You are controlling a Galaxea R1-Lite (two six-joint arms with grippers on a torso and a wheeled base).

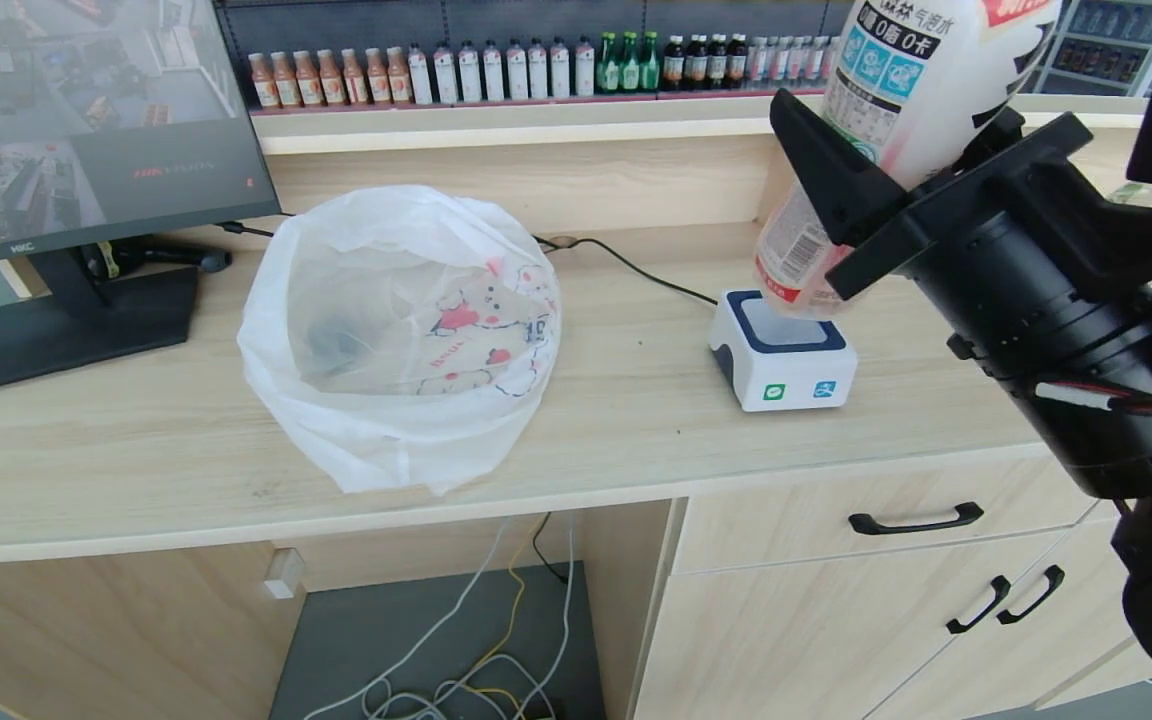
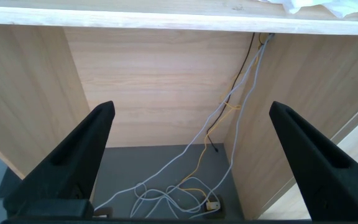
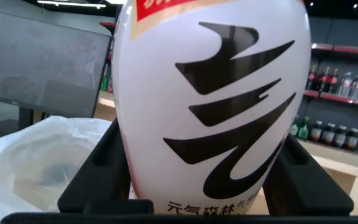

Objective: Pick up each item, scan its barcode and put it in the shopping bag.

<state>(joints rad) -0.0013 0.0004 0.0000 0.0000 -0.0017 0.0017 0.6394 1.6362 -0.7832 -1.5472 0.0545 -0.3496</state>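
Head view: the right gripper (image 1: 921, 150), clamped on a bottle (image 1: 901, 70), tilts its barcode end over the scanner (image 1: 786, 365) on the counter (image 1: 636, 430), apparently for a read. Near it, the bag (image 1: 396, 330) stands open to receive the bottle. The left gripper (image 2: 191, 109) hangs below the counter, fingers apart.

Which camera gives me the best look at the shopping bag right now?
The head view: the whole shopping bag sits open on the counter, left of the scanner. The right wrist view catches some of its plastic beside the held bottle; the left wrist view, from under the counter, shows a scrap at the edge.
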